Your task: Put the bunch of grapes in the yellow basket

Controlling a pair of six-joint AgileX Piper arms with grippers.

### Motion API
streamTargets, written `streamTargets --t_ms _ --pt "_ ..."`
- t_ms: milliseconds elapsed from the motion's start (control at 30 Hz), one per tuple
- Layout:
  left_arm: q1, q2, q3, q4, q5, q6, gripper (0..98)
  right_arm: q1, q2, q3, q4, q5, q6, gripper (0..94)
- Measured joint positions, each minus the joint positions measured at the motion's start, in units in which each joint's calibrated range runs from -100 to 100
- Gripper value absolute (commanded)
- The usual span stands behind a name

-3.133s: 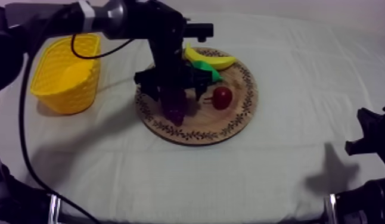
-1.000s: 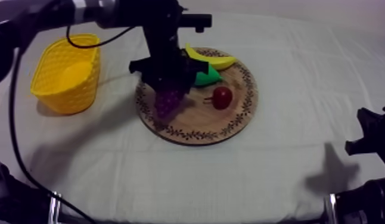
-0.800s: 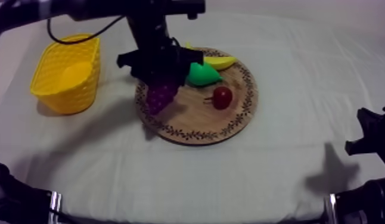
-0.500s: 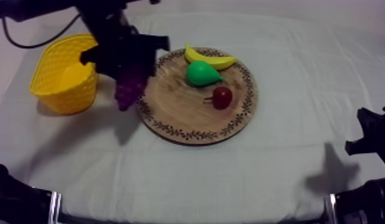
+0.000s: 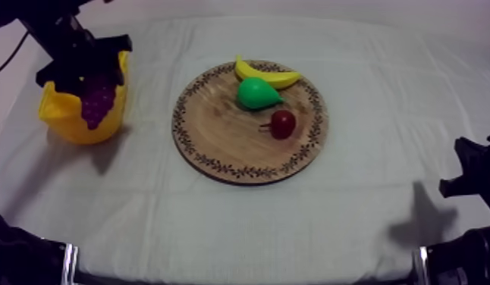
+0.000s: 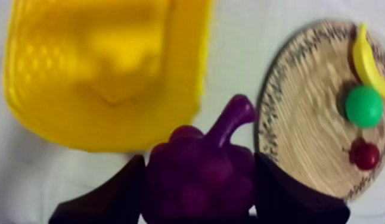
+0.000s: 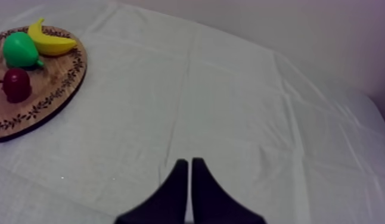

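Hanging at the near rim of the yellow basket (image 5: 64, 121), left on the surface, the bunch of grapes (image 5: 98, 102) is clamped in my left hand (image 5: 85, 76), clear of the wooden board (image 5: 225, 144). Only carrying it over the basket's opening, lowering and release look left. My right hand (image 7: 189, 179) rests pinched narrow.

The light is dim and soft, with a faint violet cast over the grey-white cloth (image 5: 240, 227). Shadows fall toward the near side: a thin one under the round wooden board (image 5: 218, 136), a broader one beside the yellow basket (image 5: 66, 125).
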Motion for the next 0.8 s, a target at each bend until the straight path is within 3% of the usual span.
streamTargets --t_ms 433,800 --pt "-7.0 6.3 -9.6 -1.29 0.3 -2.7 41.8 0.0 0.0 0.0 0.0 0.0 -0.2 0.3" --pt "-10.5 16.4 -14.2 -1.08 -4.7 -3.9 42.4 0.0 0.0 0.0 0.0 -0.1 0.1 0.3"
